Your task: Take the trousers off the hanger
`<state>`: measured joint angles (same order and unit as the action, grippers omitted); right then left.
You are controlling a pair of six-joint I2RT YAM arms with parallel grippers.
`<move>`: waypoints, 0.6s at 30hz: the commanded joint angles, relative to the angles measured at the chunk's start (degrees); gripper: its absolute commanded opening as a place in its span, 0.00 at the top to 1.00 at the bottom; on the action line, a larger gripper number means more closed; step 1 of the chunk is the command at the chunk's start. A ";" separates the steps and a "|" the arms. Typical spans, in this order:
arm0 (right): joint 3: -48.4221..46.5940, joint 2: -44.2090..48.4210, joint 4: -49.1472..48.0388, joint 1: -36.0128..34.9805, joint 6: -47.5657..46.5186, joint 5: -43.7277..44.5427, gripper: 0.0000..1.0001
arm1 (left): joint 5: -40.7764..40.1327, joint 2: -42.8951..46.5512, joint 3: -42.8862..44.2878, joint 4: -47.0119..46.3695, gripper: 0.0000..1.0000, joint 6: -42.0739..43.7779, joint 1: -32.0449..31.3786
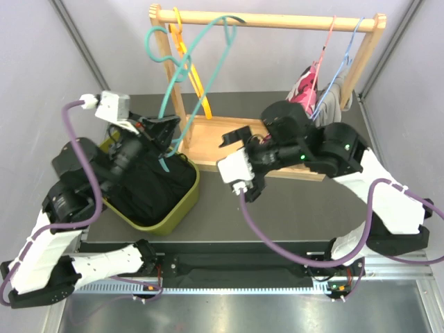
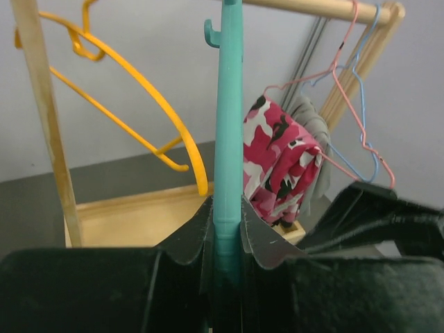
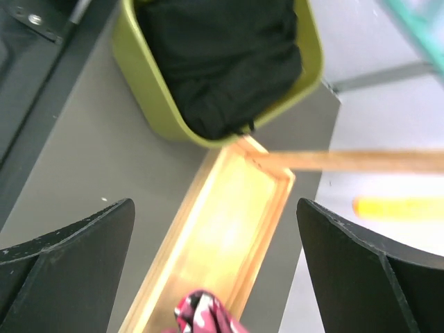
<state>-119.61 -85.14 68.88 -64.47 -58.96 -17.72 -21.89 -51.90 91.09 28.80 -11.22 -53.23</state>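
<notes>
Both fingers of my left gripper (image 2: 227, 223) are clamped on the teal hanger (image 2: 227, 125), which rises bare above them. Just below that gripper the black trousers (image 1: 149, 184) lie heaped in the green bin (image 1: 183, 207), so I judge them off. The next move is to hook the hanger back on the rail (image 1: 277, 21). My right gripper (image 3: 215, 225) hangs spread wide over the wooden tray (image 3: 239, 201), holding nothing.

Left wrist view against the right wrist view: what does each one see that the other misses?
Only the left wrist: the left tool clamped on the teal hanger, and the wire hangers. Only the right wrist: the green bin holding a black garment. Both: the pink camouflage garment, the wooden tray, and at least a glimpse of the teal hanger and the yellow hanger.
</notes>
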 commanded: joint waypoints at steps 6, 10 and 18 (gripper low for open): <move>1.39 10.51 -0.68 10.84 2.79 -7.50 0.00 | 1.15 -1.98 0.41 3.55 1.00 -4.16 0.15; 2.54 14.65 -1.47 16.72 5.25 -10.14 0.00 | 0.62 -2.50 0.23 3.64 1.00 -4.07 0.15; 9.21 24.84 -8.49 28.60 15.45 -11.82 0.00 | -8.17 -12.35 5.67 1.79 1.00 -3.90 0.15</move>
<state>-112.68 -63.11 66.04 -40.01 -49.63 -27.35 -24.69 -59.92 92.68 34.13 -14.94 -53.19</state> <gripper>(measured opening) 0.996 0.175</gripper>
